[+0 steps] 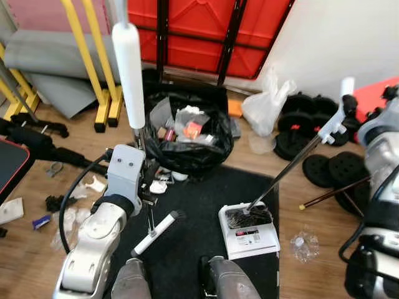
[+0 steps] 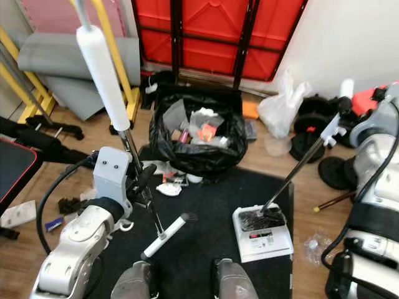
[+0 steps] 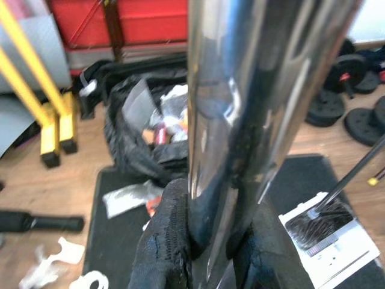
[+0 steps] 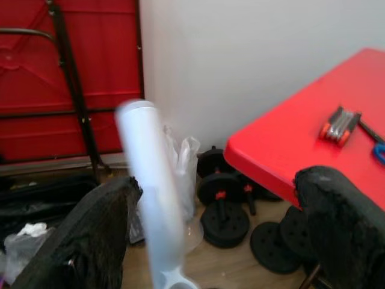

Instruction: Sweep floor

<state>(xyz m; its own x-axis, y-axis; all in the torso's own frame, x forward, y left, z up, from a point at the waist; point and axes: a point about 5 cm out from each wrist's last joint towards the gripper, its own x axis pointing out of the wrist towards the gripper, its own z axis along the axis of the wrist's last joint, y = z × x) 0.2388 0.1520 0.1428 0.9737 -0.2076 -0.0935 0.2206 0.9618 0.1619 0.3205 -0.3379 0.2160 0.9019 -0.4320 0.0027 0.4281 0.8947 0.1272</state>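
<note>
Left gripper: clamped on the chrome shaft of the broom — in the left wrist view both black fingers press against the metal tube from either side.
Left arm: forearm rises from low on the robot's left, elbow bent, wrist block upright beside the shaft.
Broom: a long pole with a white grip at its top, tilted slightly toward the robot's left; it runs down through the gripper to a small white bar lying on the black mat.
Right gripper: fingers spread wide, one on each side of the white grip of the dustpan handle, not closed on it.
Right arm: held high on the robot's right, wrist near the top of the dustpan handle.
Dustpan: thin dark shaft slanting from the raised white grip down to the white pan at the mat's right edge.
Bin bag: black, open, full of rubbish — just beyond the mat, between the two poles.
Litter: scraps of paper and plastic on the wooden floor, to the left of the mat.
Weights: black discs on the floor at right, near a white plastic bag.
</note>
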